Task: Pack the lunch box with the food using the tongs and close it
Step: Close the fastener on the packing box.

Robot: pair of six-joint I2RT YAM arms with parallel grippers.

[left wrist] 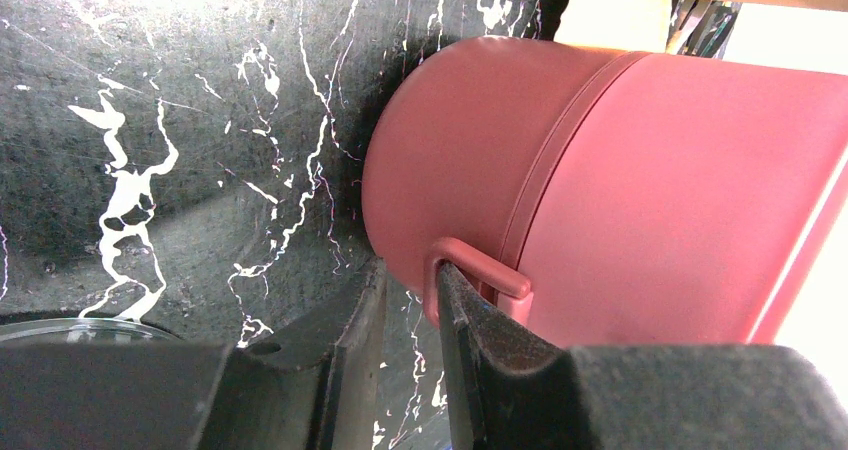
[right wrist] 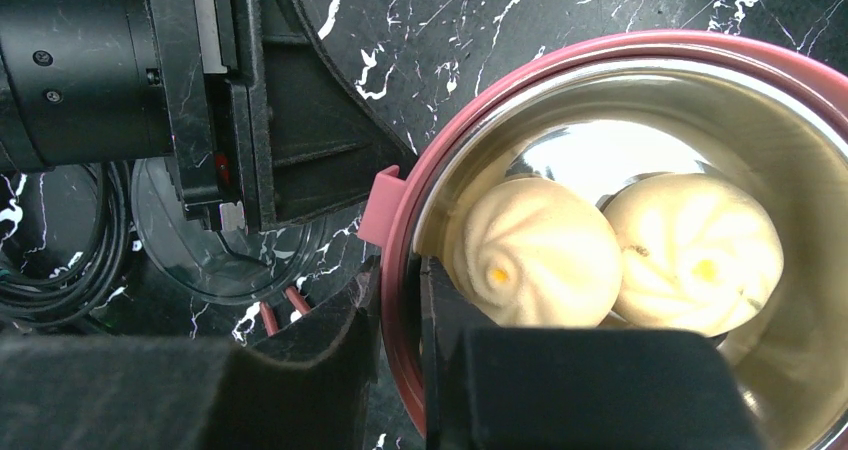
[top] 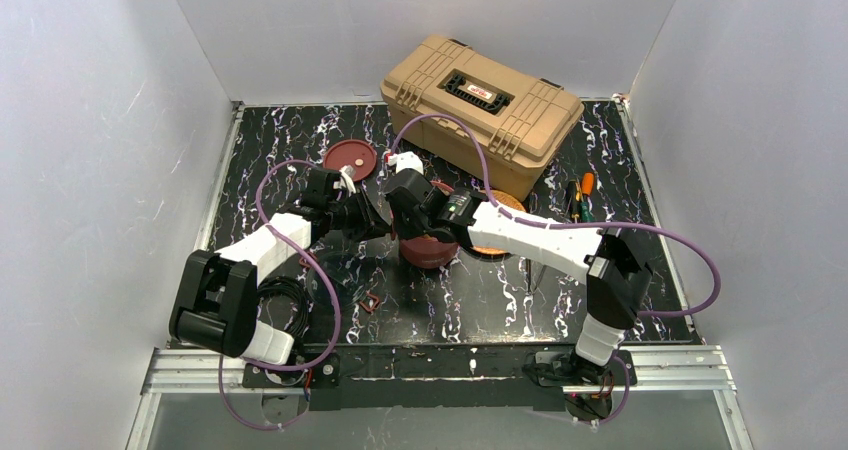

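The maroon lunch box [top: 430,252] stands mid-table between both arms. In the left wrist view it is a stack of maroon bowls [left wrist: 600,190] with a side loop [left wrist: 485,270]. My left gripper [left wrist: 410,282] is narrowly open, its right finger hooked in that loop and bare table showing between the fingers. My right gripper [right wrist: 400,270] is shut on the top bowl's rim [right wrist: 560,50], one finger outside and one inside. The food there is two beige buns [right wrist: 535,255] [right wrist: 695,250] in the steel-lined bowl. A loose maroon lid [top: 350,157] lies behind the left arm. Thin metal tongs lie on the table by the right arm.
A big tan toolbox [top: 480,100] stands at the back. An orange plate [top: 505,205] peeks out behind the right arm, with screwdrivers [top: 580,195] to its right. A clear round lid [right wrist: 215,245] and a small red clip [top: 370,300] lie near the box.
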